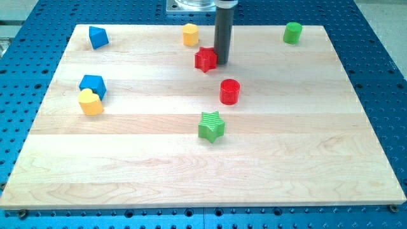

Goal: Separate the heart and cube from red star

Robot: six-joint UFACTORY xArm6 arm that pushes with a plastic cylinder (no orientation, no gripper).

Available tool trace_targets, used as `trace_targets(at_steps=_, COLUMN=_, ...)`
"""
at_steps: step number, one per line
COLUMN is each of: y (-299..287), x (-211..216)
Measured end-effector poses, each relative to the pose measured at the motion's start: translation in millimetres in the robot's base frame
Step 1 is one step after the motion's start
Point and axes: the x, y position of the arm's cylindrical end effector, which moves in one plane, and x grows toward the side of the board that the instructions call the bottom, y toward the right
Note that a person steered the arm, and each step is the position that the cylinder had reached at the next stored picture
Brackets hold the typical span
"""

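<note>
The red star (pixel 205 60) lies near the view's top centre. My tip (pixel 221 63) stands right against its right side, touching or nearly so. A yellow heart (pixel 91 102) sits at the view's left, touching a blue cube (pixel 93 84) just above it. Both are far to the left of the red star.
A second blue block (pixel 98 37) is at the top left. A yellow block (pixel 190 34) sits just above-left of the red star. A green cylinder (pixel 292 32) is at the top right, a red cylinder (pixel 229 91) and a green star (pixel 211 126) in the middle.
</note>
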Motion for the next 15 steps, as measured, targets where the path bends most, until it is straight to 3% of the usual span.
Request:
trace_targets(at_steps=1, y=-88, x=30)
trace_targets(at_steps=3, y=-239, x=25)
trace_targets(at_steps=5, y=-309, x=70)
trace_targets(at_steps=6, y=-253, x=109)
trace_targets(at_steps=8, y=-145, x=113)
trace_targets(at_steps=10, y=-182, x=97)
trace_targets(at_steps=11, y=-127, x=90)
trace_targets(at_steps=12, y=-92, x=164)
trace_targets(at_steps=13, y=-194, x=224)
trace_targets(at_steps=14, y=-228, x=193)
trace_targets(at_steps=15, y=-182, x=153)
